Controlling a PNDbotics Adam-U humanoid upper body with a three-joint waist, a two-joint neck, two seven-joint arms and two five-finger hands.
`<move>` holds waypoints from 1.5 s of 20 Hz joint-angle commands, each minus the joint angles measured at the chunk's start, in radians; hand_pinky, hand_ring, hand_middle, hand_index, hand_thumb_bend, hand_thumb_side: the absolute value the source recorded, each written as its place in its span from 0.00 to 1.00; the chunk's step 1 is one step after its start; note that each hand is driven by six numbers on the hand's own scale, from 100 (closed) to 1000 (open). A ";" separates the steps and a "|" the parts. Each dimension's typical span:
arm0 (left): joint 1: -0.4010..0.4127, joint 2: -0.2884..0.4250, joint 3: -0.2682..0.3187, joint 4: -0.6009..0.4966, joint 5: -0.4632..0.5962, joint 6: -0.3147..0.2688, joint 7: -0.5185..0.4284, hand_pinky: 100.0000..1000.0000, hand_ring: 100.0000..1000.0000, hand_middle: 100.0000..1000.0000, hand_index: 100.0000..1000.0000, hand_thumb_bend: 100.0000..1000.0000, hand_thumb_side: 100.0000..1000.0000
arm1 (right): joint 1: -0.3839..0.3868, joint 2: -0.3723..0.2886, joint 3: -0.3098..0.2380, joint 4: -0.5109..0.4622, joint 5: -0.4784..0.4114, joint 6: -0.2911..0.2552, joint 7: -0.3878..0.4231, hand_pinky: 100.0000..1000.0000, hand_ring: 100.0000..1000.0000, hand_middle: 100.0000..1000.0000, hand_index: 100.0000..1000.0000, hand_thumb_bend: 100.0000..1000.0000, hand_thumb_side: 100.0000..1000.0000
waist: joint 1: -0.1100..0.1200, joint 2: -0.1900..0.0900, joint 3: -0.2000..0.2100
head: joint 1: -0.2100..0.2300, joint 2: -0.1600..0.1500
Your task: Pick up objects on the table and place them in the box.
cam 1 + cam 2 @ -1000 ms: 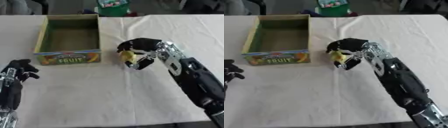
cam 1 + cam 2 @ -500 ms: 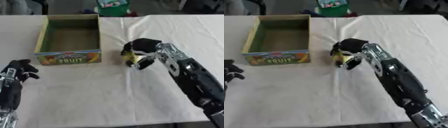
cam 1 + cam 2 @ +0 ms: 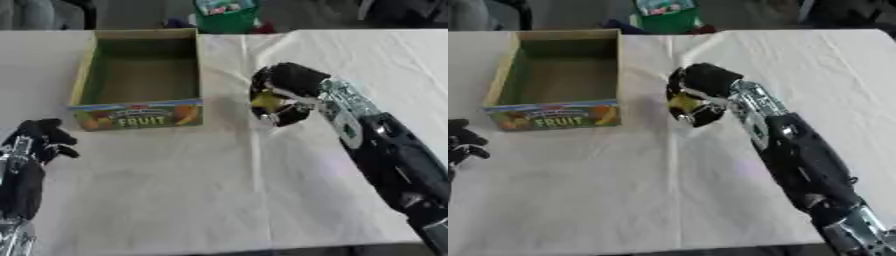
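My right hand (image 3: 289,85) is curled round a small yellow object (image 3: 265,101), held just above the white tablecloth to the right of the box. The cardboard box (image 3: 138,120) with a "FRUIT" label on its front wall stands open at the upper left, and its green inside looks empty. My left hand (image 3: 37,142) rests at the lower left edge, black fingers bent, holding nothing.
A green container (image 3: 226,14) sits beyond the table's far edge. The white tablecloth (image 3: 219,190) stretches bare in front of me. The right forearm (image 3: 385,150) runs from the lower right corner across the cloth.
My right hand has lifted and moved slightly away from the box, still holding the yellow object. The left hand has stayed where it was.
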 commanded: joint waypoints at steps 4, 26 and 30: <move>-0.007 0.018 -0.004 -0.013 0.004 0.000 -0.006 0.43 0.52 0.45 0.66 0.00 0.74 | -0.089 -0.043 -0.029 -0.062 -0.136 0.027 0.015 0.14 0.16 0.39 0.50 0.00 0.11 | 0.001 -0.025 0.003 | -0.006 -0.002; -0.085 -0.005 -0.068 -0.024 0.031 0.010 -0.071 0.43 0.52 0.45 0.66 0.00 0.74 | -0.333 0.175 -0.121 0.298 0.085 0.037 -0.057 0.24 0.30 0.49 0.61 0.00 0.11 | -0.009 0.021 0.220 | -0.126 -0.073; -0.090 -0.008 -0.072 -0.024 0.033 0.012 -0.075 0.43 0.52 0.45 0.66 0.00 0.73 | -0.345 0.199 -0.131 0.336 0.154 0.079 -0.080 0.59 0.74 0.79 0.82 0.00 0.14 | -0.011 0.027 0.237 | -0.138 -0.078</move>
